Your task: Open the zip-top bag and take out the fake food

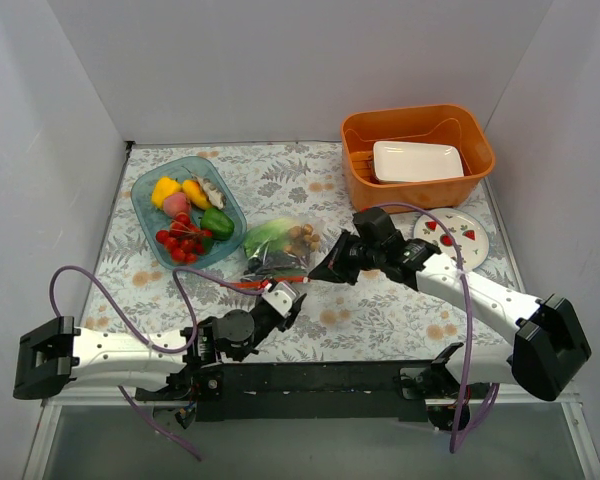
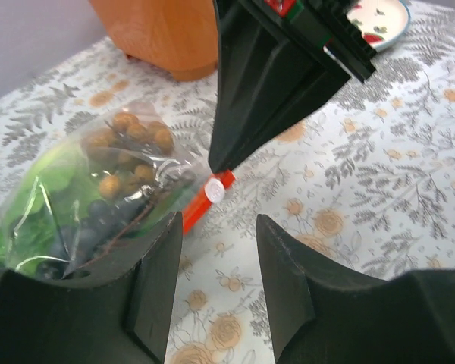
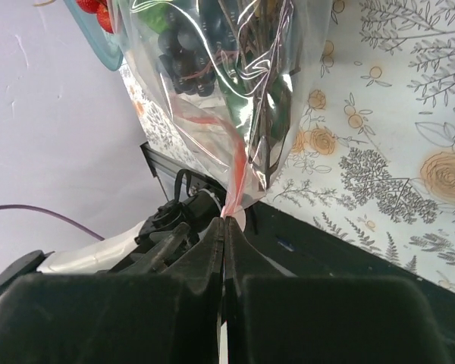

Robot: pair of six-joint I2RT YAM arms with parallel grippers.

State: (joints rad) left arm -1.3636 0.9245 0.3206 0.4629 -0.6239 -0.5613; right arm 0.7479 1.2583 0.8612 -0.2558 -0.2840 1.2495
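Observation:
The zip-top bag (image 1: 280, 248) lies at the table's middle with its red-orange zip strip (image 1: 276, 283) along the near edge. It holds the light-green lettuce (image 1: 262, 238), brown pieces (image 1: 302, 238) and dark pieces. My right gripper (image 1: 318, 271) is shut on the right end of the zip strip, seen pinched at its fingertips in the right wrist view (image 3: 226, 218). My left gripper (image 1: 286, 300) is open and empty just in front of the strip. In the left wrist view the strip (image 2: 201, 205) with its white slider (image 2: 214, 192) lies beyond my open left gripper (image 2: 216, 262).
A teal tray (image 1: 148, 215) at the back left holds a yellow pepper, cherry tomatoes and a green pepper. An orange basket (image 1: 417, 185) with a white dish stands at the back right. A small patterned plate (image 1: 456, 236) lies beside my right arm.

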